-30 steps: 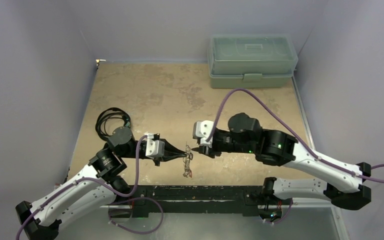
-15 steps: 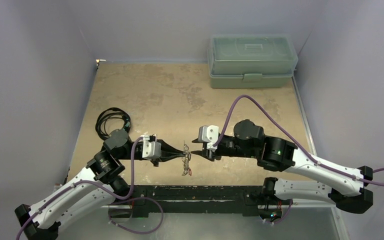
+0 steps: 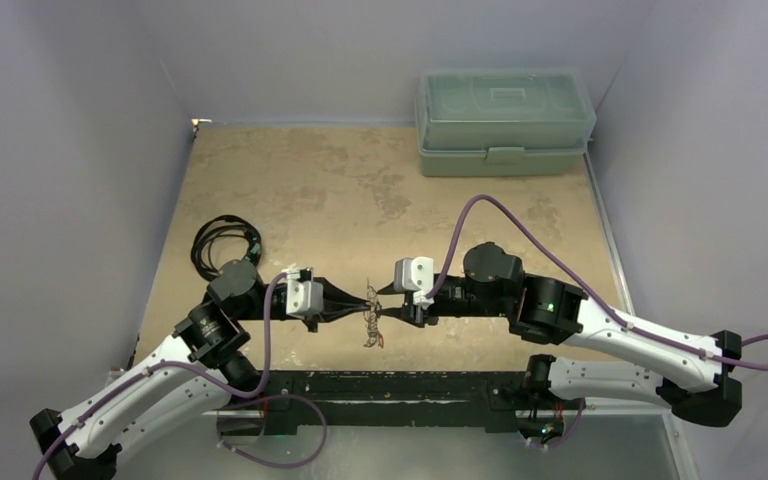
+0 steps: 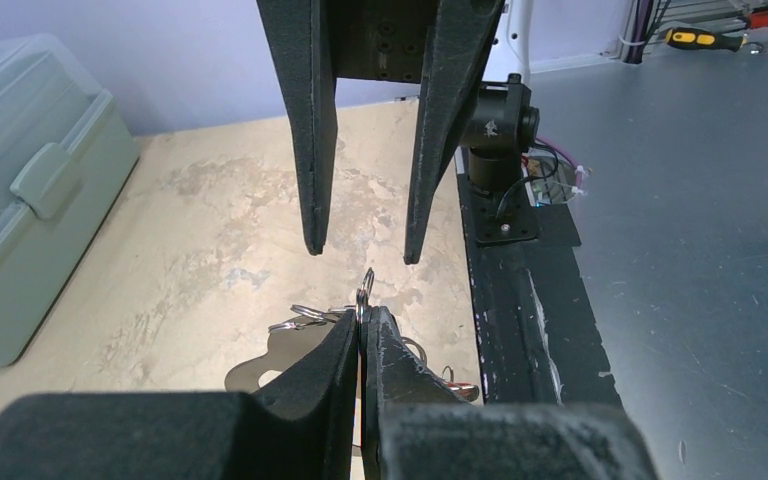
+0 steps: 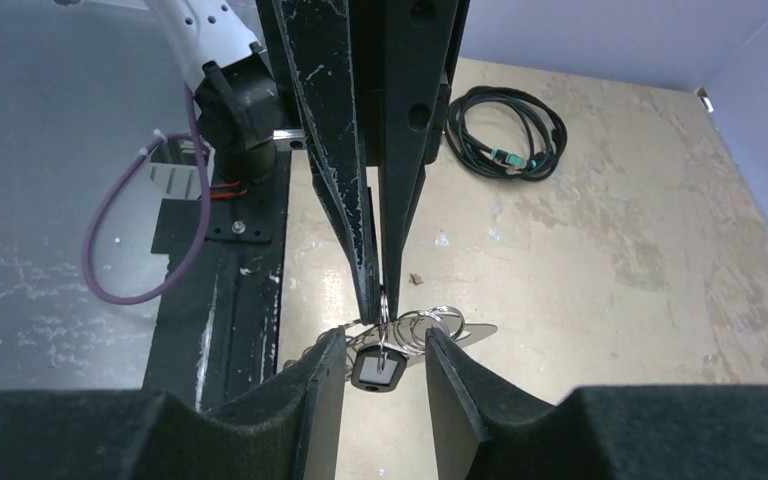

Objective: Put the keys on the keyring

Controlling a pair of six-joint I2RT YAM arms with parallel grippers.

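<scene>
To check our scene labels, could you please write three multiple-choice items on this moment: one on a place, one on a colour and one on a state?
1. Where does the green box stand?
A. at the far right corner of the table
B. at the near left edge
C. between the two arms

2. What colour is the coiled cable lying on the table?
A. white
B. black
C. yellow

3. How is the left pincer?
A. wide open
B. shut on the box's lid
C. shut on a small metal ring

Answers:
1 A: it sits by the back wall on the right.
2 B: it shows black in the top and right wrist views.
3 C: its fingers meet on the ring in the left wrist view.
</scene>
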